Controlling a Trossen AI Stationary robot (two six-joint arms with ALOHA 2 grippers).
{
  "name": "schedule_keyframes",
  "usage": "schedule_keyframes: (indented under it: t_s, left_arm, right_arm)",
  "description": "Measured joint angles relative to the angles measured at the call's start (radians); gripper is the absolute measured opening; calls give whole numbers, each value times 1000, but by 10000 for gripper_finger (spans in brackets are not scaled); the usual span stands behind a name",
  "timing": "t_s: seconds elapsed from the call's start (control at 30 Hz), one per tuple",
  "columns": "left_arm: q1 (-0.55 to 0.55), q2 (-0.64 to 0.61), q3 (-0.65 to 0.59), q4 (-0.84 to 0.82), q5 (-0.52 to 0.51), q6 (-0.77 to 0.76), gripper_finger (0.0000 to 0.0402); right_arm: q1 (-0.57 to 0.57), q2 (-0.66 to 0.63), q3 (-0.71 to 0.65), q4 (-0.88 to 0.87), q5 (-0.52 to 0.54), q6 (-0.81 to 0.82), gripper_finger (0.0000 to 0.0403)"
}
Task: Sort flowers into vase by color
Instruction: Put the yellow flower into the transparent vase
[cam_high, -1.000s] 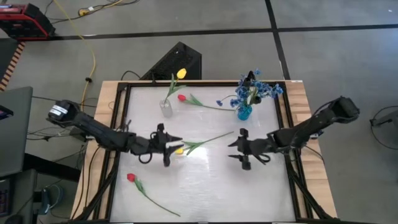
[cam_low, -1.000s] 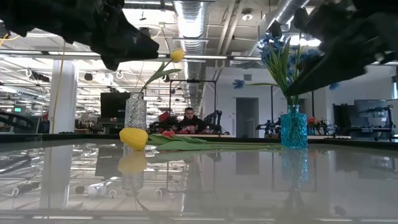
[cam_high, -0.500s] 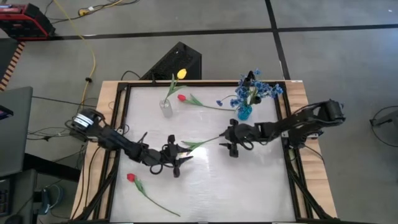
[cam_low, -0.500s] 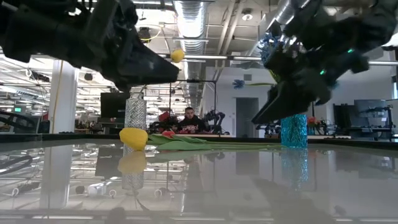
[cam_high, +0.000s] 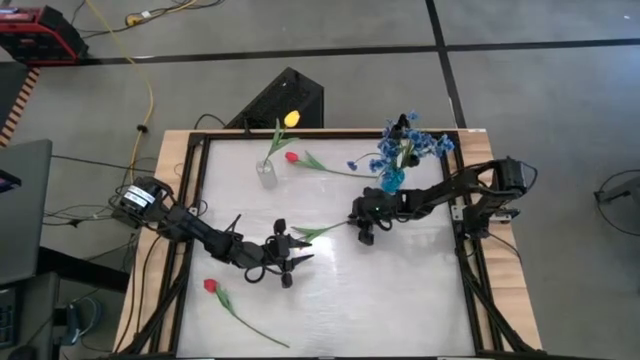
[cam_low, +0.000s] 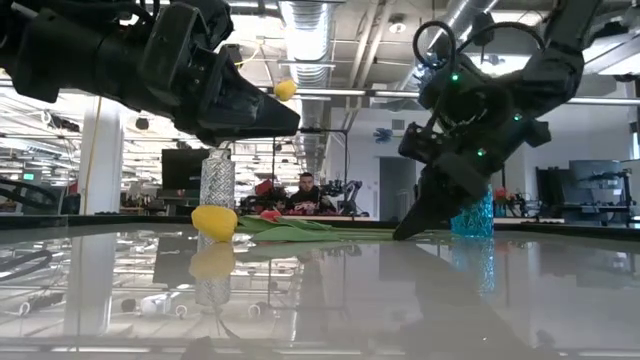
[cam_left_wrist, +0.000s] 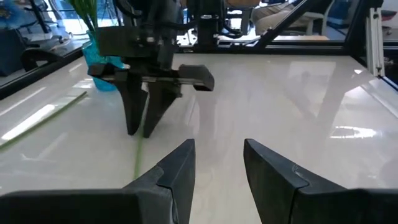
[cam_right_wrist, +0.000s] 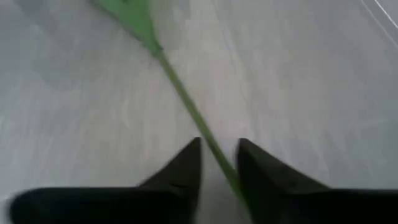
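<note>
A yellow tulip lies flat on the table, head (cam_low: 215, 222) toward the left arm, stem (cam_high: 325, 229) running toward the right arm. My right gripper (cam_right_wrist: 217, 144) points down at the stem's free end, open, one finger on each side of the stem (cam_right_wrist: 186, 102). My left gripper (cam_left_wrist: 217, 146) hangs open above the table by the tulip's head (cam_high: 297, 264). The clear vase (cam_high: 267, 175) holds a yellow tulip. The blue vase (cam_high: 392, 181) holds blue sprigs and a dark-headed flower. Two red tulips (cam_high: 292, 157) (cam_high: 211, 286) lie on the table. My right gripper comes from above with its fingers (cam_right_wrist: 258, 171) across the stem's free end (cam_right_wrist: 214, 152), tips at the tabletop. The stem runs close along one finger's inner side; I cannot tell whether it touches. The flower lies flat on the table.
A raised black frame (cam_high: 190, 200) borders the white tabletop. The blue vase stands just behind the right arm's wrist. One red tulip lies between the two vases; the other, near the table's near left corner, trails its stem (cam_high: 250, 328) toward the near edge.
My right gripper moved toward the table's left and far side, tipped fingers-down and sank to the stem's free end. My left gripper shifted toward the near edge and came lower. The yellow tulip stayed where it lay.
</note>
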Motion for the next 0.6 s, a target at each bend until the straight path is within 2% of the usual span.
schedule_keyframes:
  t_s: [0.1,0.13,0.3,0.43,0.5,0.6]
  left_arm:
    - [-1,0,0,2,3,1,126]
    - [-1,0,0,9,3,1,126]
    - [-5,-2,0,136,33,43,126]
    - [-15,-21,0,158,70,96,126]
    - [-20,-21,0,158,72,98,126]
    - [-26,-21,-1,158,108,77,126]
  right_arm:
    - [20,-15,2,-58,6,43,36]
    - [32,-25,2,-80,10,48,22]
    - [87,-115,-5,-191,9,110,23]
    - [150,-223,-34,-255,47,112,17]
    - [169,-280,-83,-205,59,108,17]
    - [168,-367,-177,-38,49,145,17]
